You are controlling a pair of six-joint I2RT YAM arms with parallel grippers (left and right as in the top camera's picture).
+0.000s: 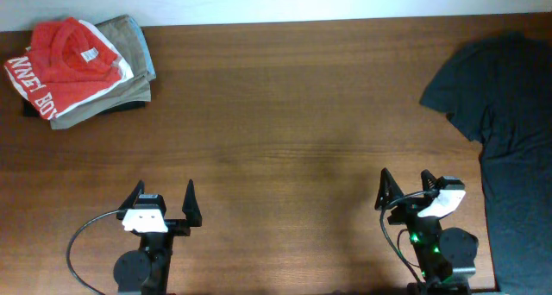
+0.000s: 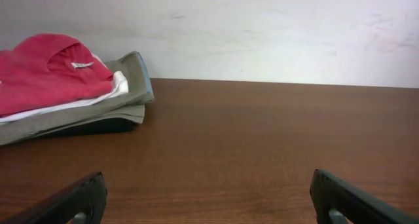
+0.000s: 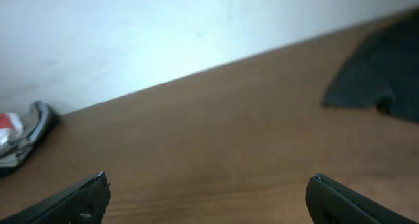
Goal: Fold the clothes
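The clothes, an orange-red T-shirt (image 1: 65, 58) with white lettering, lie folded on top of a stack at the table's far left corner. They show in the left wrist view (image 2: 46, 70) too, and as a small red patch in the right wrist view (image 3: 6, 122). My left gripper (image 1: 164, 191) hovers near the front edge, far from the stack, jaws wide apart (image 2: 206, 178) over bare wood. Near the front right, my right gripper (image 1: 405, 185) is also open (image 3: 208, 178) with nothing between its fingers.
Under the red shirt lie a white garment (image 1: 123, 71) and a khaki-grey folded one (image 1: 129, 36). A dark grey garment (image 1: 509, 97) is spread over the table's right side and right edge, beside my right arm. A pale wall (image 2: 262, 27) stands behind the table.
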